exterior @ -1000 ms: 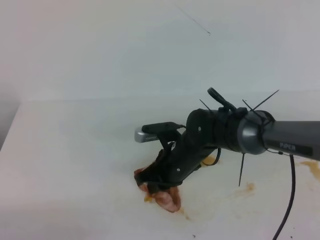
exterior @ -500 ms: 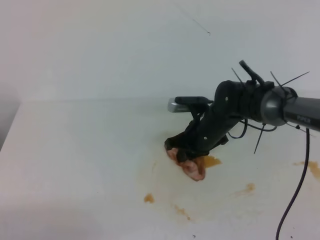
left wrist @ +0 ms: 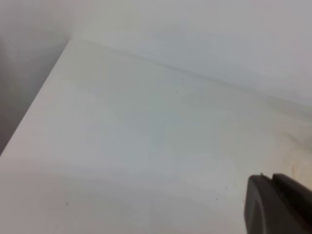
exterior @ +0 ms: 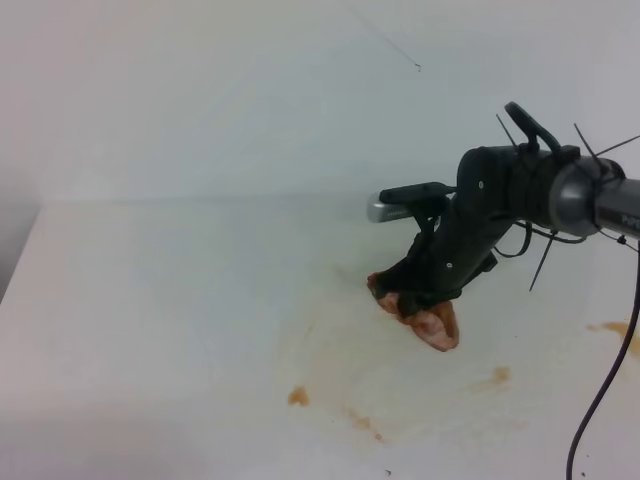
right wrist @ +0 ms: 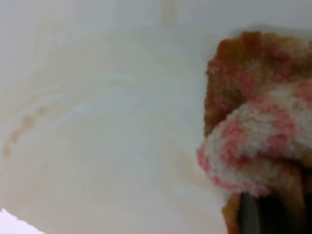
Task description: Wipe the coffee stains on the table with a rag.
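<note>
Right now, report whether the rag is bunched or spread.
Bunched: the rag sits as a crumpled wad under the right claw, pressed onto the table.

The right hand [exterior: 425, 300] covers the top of the rag [exterior: 432, 322], so its fingertips cannot be made out in the high view. The arm runs off the right edge there, and a stain [exterior: 622, 330] at that edge is cut off too. In the right wrist view the rag [right wrist: 258, 122] is blurred and clipped at the right and bottom edges. In the left wrist view only a dark corner, probably the left hand [left wrist: 278, 204], shows, cropped at the bottom right.
</note>
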